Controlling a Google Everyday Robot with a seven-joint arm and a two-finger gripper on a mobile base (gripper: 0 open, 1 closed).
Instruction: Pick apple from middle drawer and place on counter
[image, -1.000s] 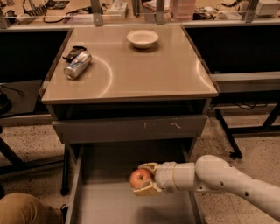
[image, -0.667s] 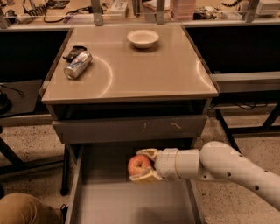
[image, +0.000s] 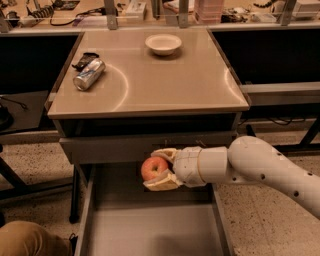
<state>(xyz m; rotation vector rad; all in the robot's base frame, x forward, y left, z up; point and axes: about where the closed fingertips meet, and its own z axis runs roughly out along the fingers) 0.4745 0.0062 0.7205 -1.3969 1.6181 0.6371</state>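
Observation:
The apple (image: 152, 168) is small, round and red-orange. My gripper (image: 158, 170) is shut on it, one cream finger above and one below. It hangs above the back part of the open middle drawer (image: 150, 230), in front of the grey drawer front (image: 115, 147). My white arm (image: 260, 165) reaches in from the right. The glossy beige counter (image: 165, 80) lies above and behind the apple.
A white bowl (image: 163, 43) stands at the back of the counter. A silver soda can (image: 89, 74) lies on its left side next to a small dark object (image: 85, 59). A cluttered desk (image: 75, 12) runs behind. A tan object (image: 30, 240) fills the lower left corner.
My gripper has lifted the apple up and a little to the left, from low over the drawer floor to the height of the drawer front.

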